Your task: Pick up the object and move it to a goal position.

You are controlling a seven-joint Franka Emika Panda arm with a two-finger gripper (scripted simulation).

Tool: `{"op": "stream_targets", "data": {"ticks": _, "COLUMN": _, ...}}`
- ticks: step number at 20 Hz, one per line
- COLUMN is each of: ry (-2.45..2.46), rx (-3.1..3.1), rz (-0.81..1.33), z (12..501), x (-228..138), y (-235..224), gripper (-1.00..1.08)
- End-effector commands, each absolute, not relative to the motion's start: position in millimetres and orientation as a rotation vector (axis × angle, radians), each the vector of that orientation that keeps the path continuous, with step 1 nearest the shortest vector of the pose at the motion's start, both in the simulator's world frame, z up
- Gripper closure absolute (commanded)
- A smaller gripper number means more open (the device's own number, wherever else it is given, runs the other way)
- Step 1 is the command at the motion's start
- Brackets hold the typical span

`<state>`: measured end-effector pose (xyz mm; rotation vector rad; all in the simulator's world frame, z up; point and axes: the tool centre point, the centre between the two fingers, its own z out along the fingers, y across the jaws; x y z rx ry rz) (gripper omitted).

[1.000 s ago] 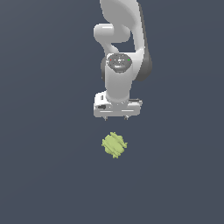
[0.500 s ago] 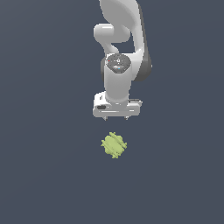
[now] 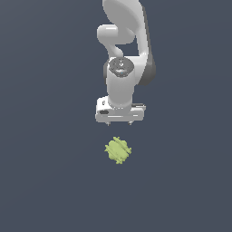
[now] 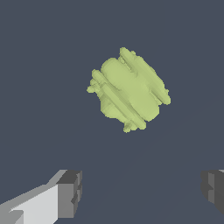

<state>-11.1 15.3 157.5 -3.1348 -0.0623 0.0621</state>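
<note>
The object (image 3: 118,150) is a small yellow-green lumpy thing with ridged bumps, lying on the dark grey floor. In the exterior view my white gripper (image 3: 119,123) hangs above and slightly behind it, apart from it. In the wrist view the object (image 4: 127,89) shows in full, with my two fingertips (image 4: 69,193) spread wide at the picture's edge and nothing between them. The gripper is open and empty.
The dark grey floor (image 3: 45,181) is plain all around. The white arm (image 3: 124,50) rises behind the gripper. No goal marker shows.
The gripper has shifted a little toward the exterior view's left and slightly lower. The object has not moved.
</note>
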Motion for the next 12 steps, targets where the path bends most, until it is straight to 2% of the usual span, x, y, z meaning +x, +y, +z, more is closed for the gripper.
{"op": "stream_targets", "data": {"ticks": 1, "ry": -0.086, "rx": -3.137, "rz": 0.046, "z": 154, "x": -9, "y": 14, "gripper": -1.0}}
{"op": "stream_targets", "data": {"ticks": 12, "ry": -0.315, "rx": -3.142, "rz": -0.115, "z": 125, "x": 7, "y": 1, "gripper": -1.0}}
